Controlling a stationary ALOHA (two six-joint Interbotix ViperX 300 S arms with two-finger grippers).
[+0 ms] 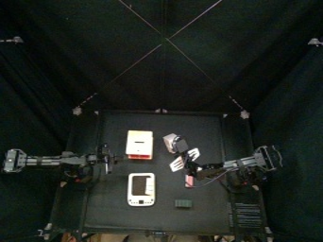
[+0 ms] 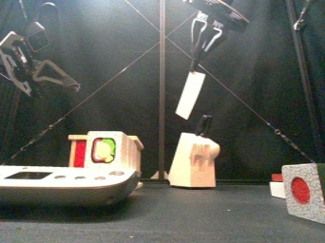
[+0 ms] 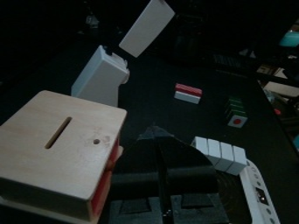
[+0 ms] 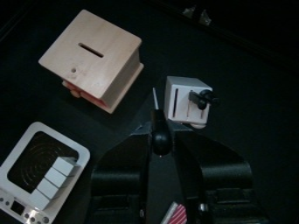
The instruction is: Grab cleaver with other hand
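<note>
White-bladed cleaver [image 2: 191, 94] hangs pinched in right claw [image 2: 203, 36], above knife block [image 2: 197, 159]. Left claw [image 2: 26, 66] pressed together, raised, holding nothing.

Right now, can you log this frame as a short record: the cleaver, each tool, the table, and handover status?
cleaver: in the air, blade hanging down
right tool: gripping the cleaver's handle
left tool: shut, empty, raised on the left, apart from the cleaver
table: knife block, wooden box, white device, cube
handover: not yet done
</note>
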